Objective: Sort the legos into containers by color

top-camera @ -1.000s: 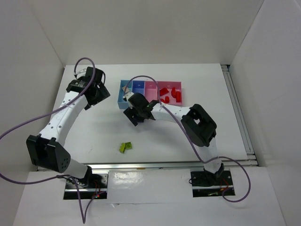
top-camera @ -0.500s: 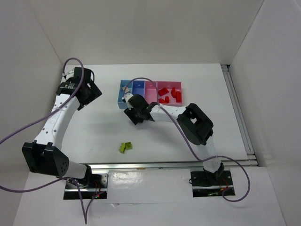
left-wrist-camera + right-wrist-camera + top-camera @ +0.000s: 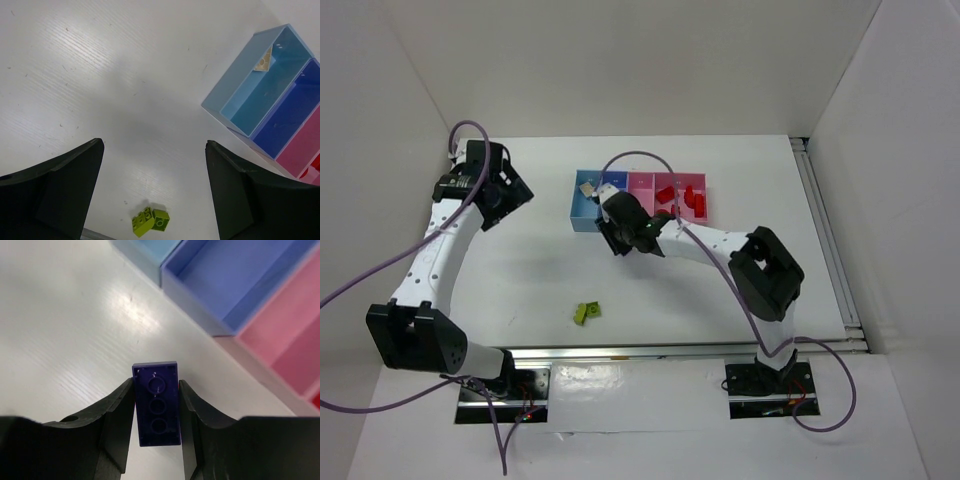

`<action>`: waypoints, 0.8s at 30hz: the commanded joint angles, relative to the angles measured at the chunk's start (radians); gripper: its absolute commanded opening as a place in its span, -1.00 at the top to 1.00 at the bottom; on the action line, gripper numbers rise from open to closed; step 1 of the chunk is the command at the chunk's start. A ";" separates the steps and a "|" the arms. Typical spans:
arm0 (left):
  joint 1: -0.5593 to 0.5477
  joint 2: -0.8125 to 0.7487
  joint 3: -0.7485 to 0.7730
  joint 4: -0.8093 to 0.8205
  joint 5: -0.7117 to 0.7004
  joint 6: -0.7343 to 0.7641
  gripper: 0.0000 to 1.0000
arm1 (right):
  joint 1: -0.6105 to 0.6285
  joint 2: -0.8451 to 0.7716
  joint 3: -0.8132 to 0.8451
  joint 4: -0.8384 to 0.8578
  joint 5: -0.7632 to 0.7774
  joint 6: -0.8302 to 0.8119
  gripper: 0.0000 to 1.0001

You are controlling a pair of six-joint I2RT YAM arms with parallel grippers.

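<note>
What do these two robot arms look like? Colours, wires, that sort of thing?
The left arm and right arm are white tubes joined by chunky black joint housings. The left gripper and right gripper each have two broad matte-black fingers. A thin purple cable loops loosely along each arm.

White table (image 3: 100, 75) lies beneath the left gripper (image 3: 152, 185) and right gripper (image 3: 156, 405). White enclosure walls (image 3: 620, 60) rise beyond both. An aluminium rail (image 3: 827, 240) runs well off to the right gripper's right.
</note>
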 commanded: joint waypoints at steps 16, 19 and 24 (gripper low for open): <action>-0.005 -0.124 -0.134 0.038 0.179 0.146 -0.87 | -0.123 0.264 0.571 -0.049 0.252 0.201 0.22; -0.005 -0.146 -0.157 0.038 0.179 0.146 -0.87 | -0.133 0.308 0.614 -0.039 0.252 0.201 0.11; -0.005 -0.155 -0.148 0.029 0.179 0.146 -0.87 | -0.133 0.310 0.656 -0.039 0.261 0.189 -0.64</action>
